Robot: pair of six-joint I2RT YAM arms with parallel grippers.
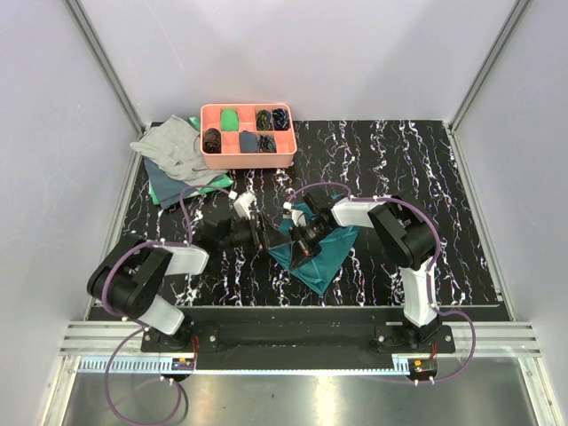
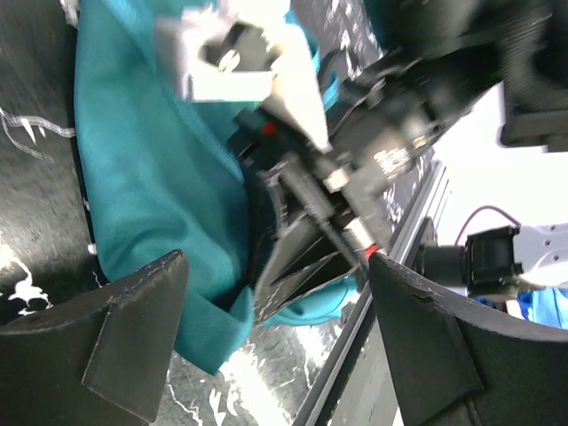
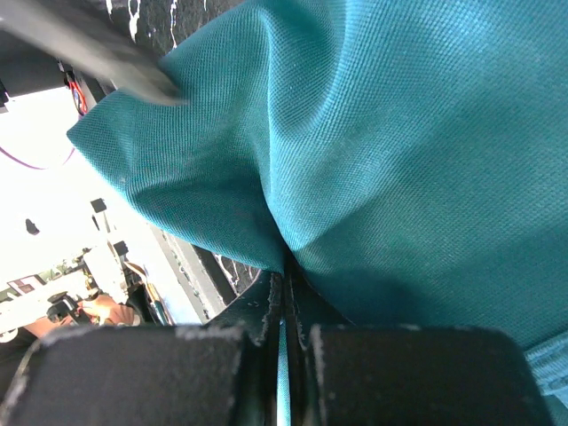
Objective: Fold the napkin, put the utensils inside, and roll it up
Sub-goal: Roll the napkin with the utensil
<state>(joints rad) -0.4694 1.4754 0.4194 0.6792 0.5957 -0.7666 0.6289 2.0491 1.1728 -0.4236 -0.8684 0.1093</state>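
Note:
The teal napkin [image 1: 327, 257] lies bunched on the black marbled table in front of the right arm. My right gripper [image 1: 300, 246] is shut on a fold of it; in the right wrist view the closed fingertips [image 3: 266, 311] pinch a thin strip of the napkin [image 3: 399, 133], which fills that view. My left gripper [image 1: 259, 238] is open just left of the napkin's edge. In the left wrist view its spread fingers [image 2: 133, 337] frame the napkin [image 2: 151, 160] and the right gripper [image 2: 306, 266]. The orange fork and teal spoon are hidden.
A salmon compartment tray [image 1: 248, 161] with dark rolled items stands at the back left. A light grey cloth [image 1: 173, 149] lies on a darker cloth [image 1: 169, 188] beside it. The table's front rail [image 2: 355, 355] runs close to the grippers.

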